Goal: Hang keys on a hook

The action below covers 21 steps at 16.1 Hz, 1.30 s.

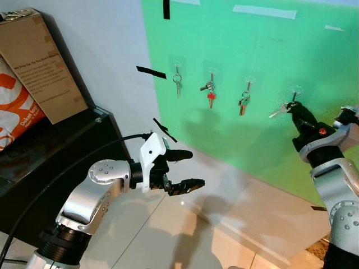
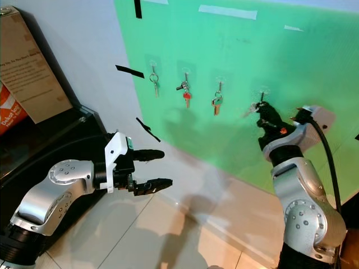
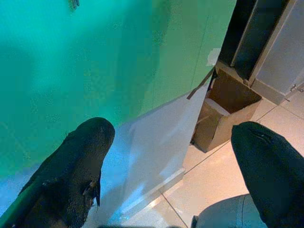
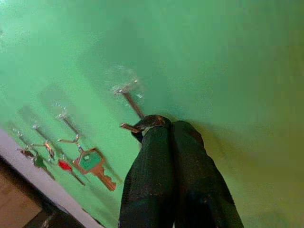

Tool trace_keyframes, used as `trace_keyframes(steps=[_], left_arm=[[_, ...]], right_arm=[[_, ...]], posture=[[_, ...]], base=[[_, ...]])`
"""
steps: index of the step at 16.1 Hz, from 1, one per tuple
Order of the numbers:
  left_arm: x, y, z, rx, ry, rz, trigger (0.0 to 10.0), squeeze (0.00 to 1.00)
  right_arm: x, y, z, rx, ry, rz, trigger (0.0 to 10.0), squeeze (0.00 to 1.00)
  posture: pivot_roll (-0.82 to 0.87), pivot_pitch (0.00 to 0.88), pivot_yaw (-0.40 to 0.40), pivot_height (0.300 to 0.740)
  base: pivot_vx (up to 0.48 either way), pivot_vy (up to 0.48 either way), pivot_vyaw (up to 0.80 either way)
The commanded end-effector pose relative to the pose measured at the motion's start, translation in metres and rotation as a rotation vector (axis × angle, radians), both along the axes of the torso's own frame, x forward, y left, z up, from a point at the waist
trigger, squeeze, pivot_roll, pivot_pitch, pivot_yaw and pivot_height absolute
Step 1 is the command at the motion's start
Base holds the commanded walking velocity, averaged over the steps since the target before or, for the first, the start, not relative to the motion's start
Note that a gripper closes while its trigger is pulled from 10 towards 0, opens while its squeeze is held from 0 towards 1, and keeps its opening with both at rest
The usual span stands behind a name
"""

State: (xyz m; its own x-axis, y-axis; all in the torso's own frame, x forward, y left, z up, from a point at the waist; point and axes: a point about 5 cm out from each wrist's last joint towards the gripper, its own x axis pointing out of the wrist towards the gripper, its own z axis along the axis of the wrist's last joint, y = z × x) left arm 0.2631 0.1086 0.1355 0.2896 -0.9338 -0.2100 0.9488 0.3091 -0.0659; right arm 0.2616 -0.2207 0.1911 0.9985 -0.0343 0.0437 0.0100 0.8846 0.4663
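The right hand (image 1: pixel 293 106) is up against the green board (image 1: pixel 252 50), its two black fingers (image 4: pixel 161 156) pressed together and clenched on a key ring (image 4: pixel 147 122); a silver key (image 1: pixel 276 111) sticks out from the fingertips toward the robot's left. The ring sits right at the fourth hook (image 4: pixel 129 97), the one nearest the board's right edge; whether it is already over the hook or only touching it I cannot quite tell from here. Three other sets hang on the hooks to the left: a plain silver pair (image 1: pixel 178 83) nearest the board's left edge, then a bunch with a red key (image 1: pixel 210 94), then a bunch with a green-headed key (image 1: pixel 243 102). The left hand (image 1: pixel 188 168) is held out lower down, well apart from the board, above the pale tiled floor (image 1: pixel 168 235); its fingers (image 3: pixel 71 175) are spread wide and hold nothing. A dark shelf (image 1: pixel 67 145) stands against the wall on the left, with a brown carton (image 1: pixel 42 61) leaning on it and an orange-and-white bag (image 1: pixel 14 106) beside that; strips of black tape (image 1: pixel 151 72) mark the wall by the board's left edge.
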Motion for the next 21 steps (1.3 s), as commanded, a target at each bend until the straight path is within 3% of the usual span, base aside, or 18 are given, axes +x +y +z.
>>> trace_keyframes(steps=[1, 7, 12, 13, 14, 15, 18, 21], left_arm=[[0.001, 0.001, 0.003, 0.013, -0.01, -0.007, 10.0, 0.0], [0.003, 0.0, 0.004, 0.014, -0.012, -0.011, 10.0, 0.0], [0.004, 0.0, 0.004, 0.013, -0.013, -0.011, 10.0, 0.0], [0.003, -0.001, 0.004, 0.009, -0.013, -0.006, 10.0, 0.0], [0.003, -0.002, 0.004, -0.006, -0.011, 0.009, 10.0, 0.0], [0.003, -0.002, 0.004, -0.014, -0.014, 0.026, 10.0, 0.0], [0.006, 0.002, 0.001, -0.056, -0.03, 0.149, 10.0, 0.0], [0.005, 0.01, -0.006, -0.066, -0.027, 0.282, 10.0, 0.0]], right_arm=[[0.003, -0.001, 0.004, 0.033, -0.017, -0.008, 10.0, 0.0], [-0.001, 0.01, -0.014, -0.026, 0.083, 0.068, 10.0, 0.0], [-0.002, 0.011, -0.015, -0.029, 0.088, 0.074, 10.0, 0.0], [-0.003, 0.01, -0.02, -0.061, 0.108, 0.066, 10.0, 0.93], [-0.007, 0.009, -0.028, -0.106, 0.128, 0.072, 10.0, 1.0], [-0.011, 0.011, -0.028, -0.084, 0.114, 0.094, 10.0, 1.0], [-0.022, 0.019, -0.032, -0.231, 0.109, 0.131, 10.0, 1.0], [-0.035, 0.036, -0.041, -0.299, 0.094, 0.183, 10.0, 1.0]], posture=[[-0.12, 0.0, 0.115, 0.74], [-0.13, 0.0, 0.121, 0.74], [-0.13, 0.0, 0.123, 0.74], [-0.13, 0.0, 0.117, 0.74], [-0.12, 0.0, 0.114, 0.74], [-0.12, 0.0, 0.109, 0.74], [-0.13, 0.0, 0.114, 0.74], [-0.13, 0.0, 0.113, 0.74]], base=[[0.0, 0.0, 0.0], [0.0, 0.0, 0.0], [0.0, 0.0, 0.0], [0.0, 0.0, 0.0], [0.0, 0.0, 0.0], [0.0, 0.0, 0.0], [0.0, 0.0, 0.0], [0.0, 0.0, 0.0]])
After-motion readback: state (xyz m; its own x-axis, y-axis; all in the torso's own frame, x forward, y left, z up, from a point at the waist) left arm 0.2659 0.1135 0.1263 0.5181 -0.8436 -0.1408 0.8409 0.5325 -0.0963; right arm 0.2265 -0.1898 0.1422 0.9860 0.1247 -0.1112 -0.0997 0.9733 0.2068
